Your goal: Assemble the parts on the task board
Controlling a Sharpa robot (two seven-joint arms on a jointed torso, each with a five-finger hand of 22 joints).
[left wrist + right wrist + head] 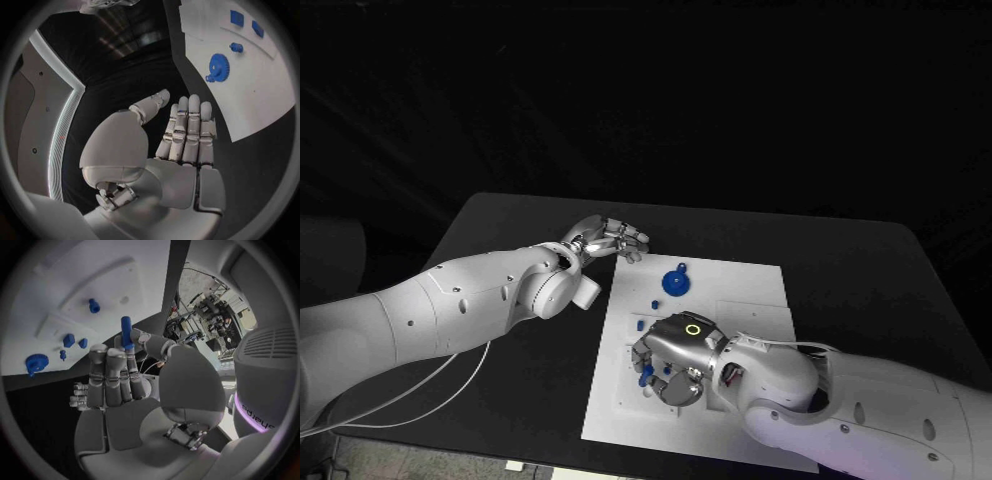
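Right hand point(115, 375) pinches a blue peg point(126, 333) over the board's point(747, 275) near half | left hand point(181, 132) empty, fingers apart, off the board's far-left corner | gear point(675, 283) lies on the board | risk: your thin fingertip hold may let the peg tilt and jam.

The task board point(733, 300) is plain white against a black table point(877, 270), and on it a gear-shaped part point(675, 284) shows bright blue, as do the smaller parts point(69, 340) nearby. The right hand point(672, 352) is silver (a thin ring on its back glows yellow-green) and holds a blue peg point(127, 333). The left hand point(606, 238) is silver too, on a white arm point(444, 310).
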